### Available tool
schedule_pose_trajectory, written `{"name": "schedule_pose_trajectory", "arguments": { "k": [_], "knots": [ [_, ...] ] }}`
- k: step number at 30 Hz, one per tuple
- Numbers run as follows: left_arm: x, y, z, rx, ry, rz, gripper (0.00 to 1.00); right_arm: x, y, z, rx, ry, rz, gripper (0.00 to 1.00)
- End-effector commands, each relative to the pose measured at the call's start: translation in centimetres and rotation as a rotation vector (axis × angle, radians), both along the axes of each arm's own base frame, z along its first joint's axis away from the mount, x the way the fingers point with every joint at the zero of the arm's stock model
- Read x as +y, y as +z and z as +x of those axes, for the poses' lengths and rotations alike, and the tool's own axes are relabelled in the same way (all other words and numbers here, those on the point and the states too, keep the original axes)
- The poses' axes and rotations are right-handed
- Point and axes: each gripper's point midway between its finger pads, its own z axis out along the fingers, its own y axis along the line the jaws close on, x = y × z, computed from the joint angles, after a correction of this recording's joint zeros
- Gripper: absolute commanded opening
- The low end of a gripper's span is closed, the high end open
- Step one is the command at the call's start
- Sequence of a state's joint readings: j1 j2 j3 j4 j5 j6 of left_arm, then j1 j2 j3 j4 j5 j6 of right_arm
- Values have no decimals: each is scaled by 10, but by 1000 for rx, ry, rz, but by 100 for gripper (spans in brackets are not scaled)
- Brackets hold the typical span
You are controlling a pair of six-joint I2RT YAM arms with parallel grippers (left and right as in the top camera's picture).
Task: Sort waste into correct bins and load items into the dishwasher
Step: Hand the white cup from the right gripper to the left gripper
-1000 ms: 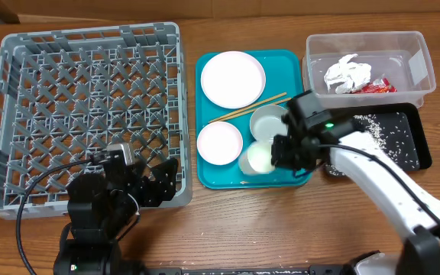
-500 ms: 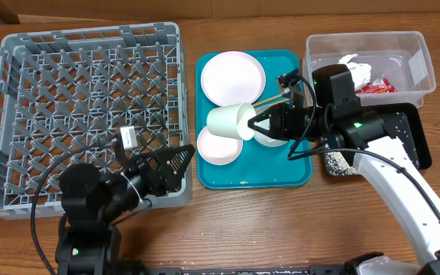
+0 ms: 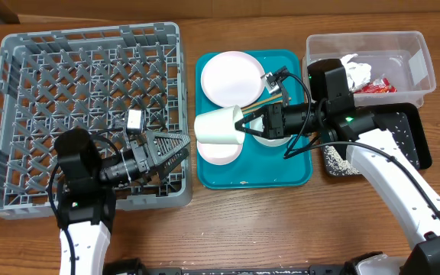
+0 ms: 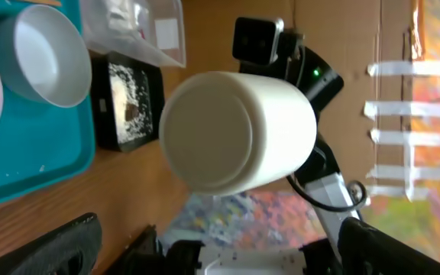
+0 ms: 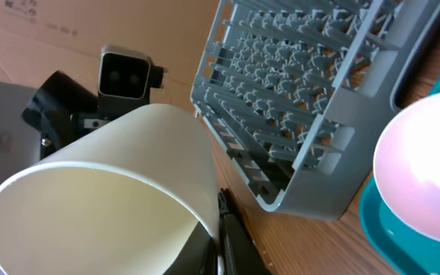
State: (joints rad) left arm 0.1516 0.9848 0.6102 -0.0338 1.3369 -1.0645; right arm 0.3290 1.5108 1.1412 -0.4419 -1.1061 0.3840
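Overhead cam: my R tool point(image 3: 244, 122) is clamped on the white cup point(image 3: 218, 127) at its mouth end. The cup lies sideways in the air, base pointing left, over the left edge of the teal tray point(image 3: 281, 177) & above the smaller plate point(image 3: 218, 154). My L tool point(image 3: 178, 147) is spread wide over the front-right corner of the rack point(image 3: 21, 114), tips aimed at the cup base, close to it. Can't tell if they touch.

L wrist cam: cup base faces the lens, my fingers point(image 4: 59, 244) far apart at btm of frame, and a bowl point(image 4: 48, 53) sits on the teal tray.

Big plate point(image 3: 234, 79) at the tray's back. Napkin point(image 3: 355, 72) & wrapper point(image 3: 374, 87) are in the clear tub point(image 3: 422, 69); rice point(image 3: 334, 159) is in the black tray point(image 3: 417, 149) on the surface.
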Motion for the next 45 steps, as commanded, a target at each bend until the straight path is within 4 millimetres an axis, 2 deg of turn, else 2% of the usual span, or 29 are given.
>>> {"name": "schedule_pose_trajectory", "arguments": {
  "k": [1, 4, 10, 18, 25, 30, 37, 45],
  "knots": [
    [-4, 12, -10, -27, -98, -42, 100, 13, 0, -7, -12, 65, 26, 4],
    [-4, 13, -12, -32, -112, -46, 100, 21, -5, -10, -1, 92, 28, 4],
    [-4, 13, -12, -52, -109, -38, 100, 35, 3, -21, -29, 153, 66, 4],
    [-4, 13, -11, -55, -109, -37, 100, 41, 5, -25, -36, 168, 71, 4],
    [-4, 13, -12, -54, -110, -38, 96, 56, 8, -39, -67, 221, 83, 4],
    [-5, 14, -13, -51, -121, -44, 91, 60, 4, -38, -75, 207, 63, 4],
    [-5, 15, -16, -52, -134, -49, 78, 60, 3, -35, -76, 190, 50, 4],
    [-6, 15, -17, -57, -144, -51, 49, 61, 2, -29, -84, 160, 39, 4]
  ]
}}
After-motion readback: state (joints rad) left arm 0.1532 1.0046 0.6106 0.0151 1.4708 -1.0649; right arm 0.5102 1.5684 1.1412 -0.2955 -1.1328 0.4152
